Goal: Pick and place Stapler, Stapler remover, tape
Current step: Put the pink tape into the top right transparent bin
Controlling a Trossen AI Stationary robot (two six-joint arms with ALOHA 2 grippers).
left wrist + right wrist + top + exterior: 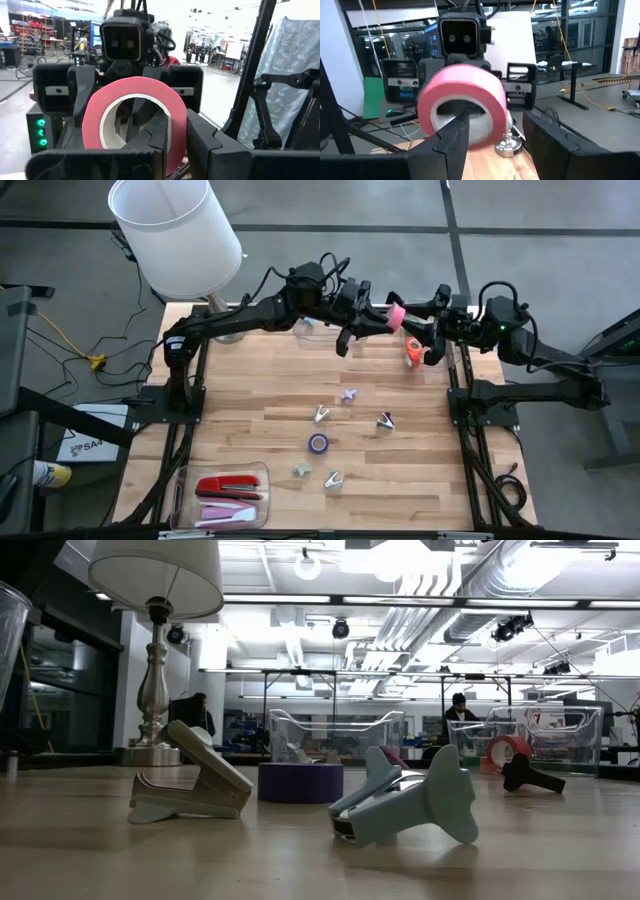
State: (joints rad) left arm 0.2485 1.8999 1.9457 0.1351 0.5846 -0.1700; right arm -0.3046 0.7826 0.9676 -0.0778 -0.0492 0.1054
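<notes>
A pink tape roll (396, 315) hangs in the air over the table's far edge, between my two grippers. My left gripper (378, 320) is shut on it, coming from the left. My right gripper (425, 330) faces it from the right and is open. Its fingers (455, 137) stand just before the roll, and I cannot tell if they touch. A red-orange tape (413, 352) sits below at the far right. A purple tape (318, 443) lies flat mid-table. Several staple removers (320, 414) are scattered around it. Staplers (228, 485) lie in a clear tray (180, 480) at the near left. My left gripper pinches the pink roll's wall (176, 145), with one finger (155, 142) inside the ring and the other (202, 142) outside it. The fingers come about level from the table's left. The roll stands on edge, lifted clear, with its hole facing along the fingers.
A white-shaded lamp (175, 230) stands at the far left corner. Clear bins (335, 735) line the far edge. Two staple removers (410, 802) lie near the front in the low view. A person (458, 715) shows far behind the table.
</notes>
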